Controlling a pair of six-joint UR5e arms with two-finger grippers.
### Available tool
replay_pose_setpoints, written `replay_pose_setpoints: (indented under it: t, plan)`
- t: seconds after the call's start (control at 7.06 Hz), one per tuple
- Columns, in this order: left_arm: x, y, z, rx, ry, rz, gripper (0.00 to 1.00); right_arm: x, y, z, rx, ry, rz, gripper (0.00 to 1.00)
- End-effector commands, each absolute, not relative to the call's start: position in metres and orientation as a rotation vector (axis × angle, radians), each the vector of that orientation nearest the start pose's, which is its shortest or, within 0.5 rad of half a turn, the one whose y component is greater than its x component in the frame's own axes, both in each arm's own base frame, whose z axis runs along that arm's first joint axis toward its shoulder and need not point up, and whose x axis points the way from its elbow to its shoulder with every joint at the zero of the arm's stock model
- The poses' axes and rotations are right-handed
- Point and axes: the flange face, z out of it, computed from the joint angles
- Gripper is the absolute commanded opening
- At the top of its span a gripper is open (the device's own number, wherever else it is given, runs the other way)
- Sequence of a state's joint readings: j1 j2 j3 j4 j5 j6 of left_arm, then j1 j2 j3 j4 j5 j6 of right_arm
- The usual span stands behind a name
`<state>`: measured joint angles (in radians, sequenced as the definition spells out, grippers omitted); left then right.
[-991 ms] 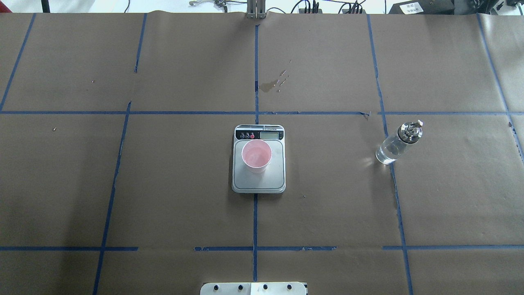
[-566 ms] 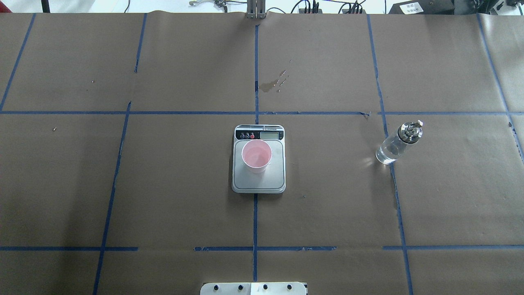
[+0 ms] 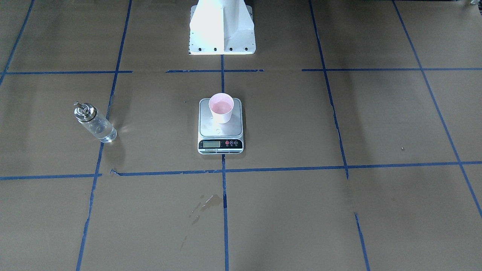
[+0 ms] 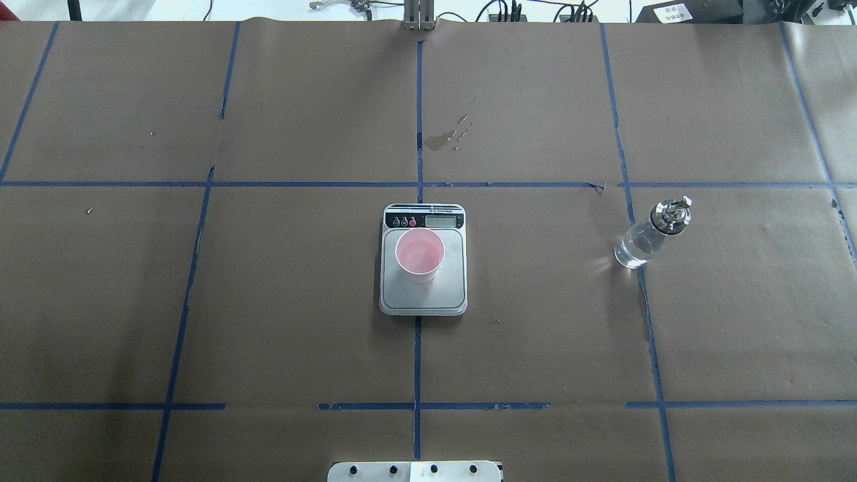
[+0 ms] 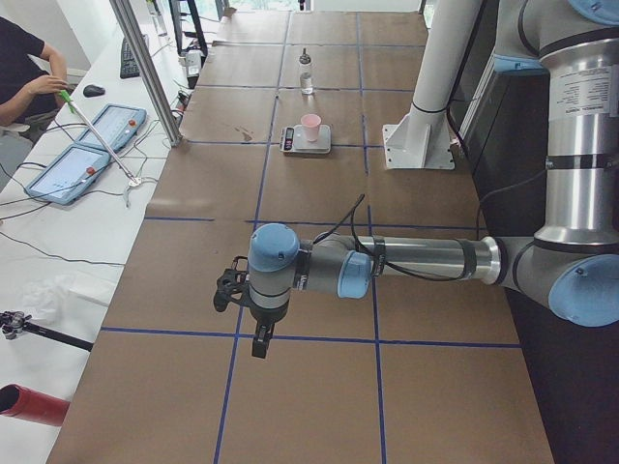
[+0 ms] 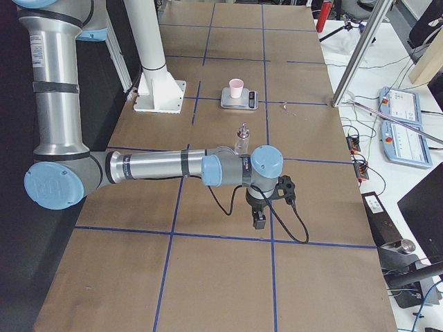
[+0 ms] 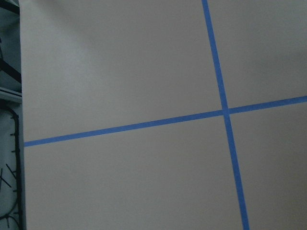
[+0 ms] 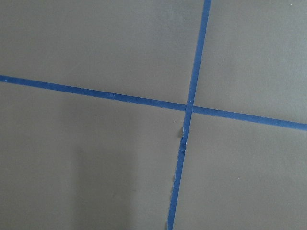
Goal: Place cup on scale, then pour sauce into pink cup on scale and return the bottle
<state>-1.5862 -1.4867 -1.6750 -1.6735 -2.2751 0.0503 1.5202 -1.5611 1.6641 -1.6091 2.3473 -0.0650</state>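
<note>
Pink cup (image 4: 420, 254) upright on scale (image 4: 450, 294), toward the display end and a little to the robot's left of centre, well inside the platform rim, probably for a true reading. Display turned away from the robot, toward the operators' side. Any sauce in the cup yet: cannot tell. Unheld bottle (image 4: 649, 234) upright on the paper well to the right, base on a blue tape line, likely its home spot and within the right arm's reach.

Far off, left gripper (image 5: 257, 336) and right gripper (image 6: 259, 220) high near opposite table ends, pointing down over tape crossings, well apart from everything. Released or clenched: cannot tell.

Bare paper between bottle and scale, so seemingly a free path for carrying and tilting. Small stain (image 4: 442, 139) beyond the scale, toward the far edge.
</note>
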Motion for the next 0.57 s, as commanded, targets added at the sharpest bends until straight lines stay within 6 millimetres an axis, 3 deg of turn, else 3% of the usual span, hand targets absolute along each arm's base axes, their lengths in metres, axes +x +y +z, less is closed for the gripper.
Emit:
replay_pose_setpoints:
  t: [0.0,0.42]
  plan:
    - [-0.051,-0.462,0.646,0.092,0.720,0.114,1.00,0.038,-0.500,0.612,0.060,-0.778,-0.118,1.00]
    - [-0.051,-0.463,0.645,0.093,0.721,0.111,1.00,0.042,-0.481,0.635,0.018,-0.779,-0.099,1.00]
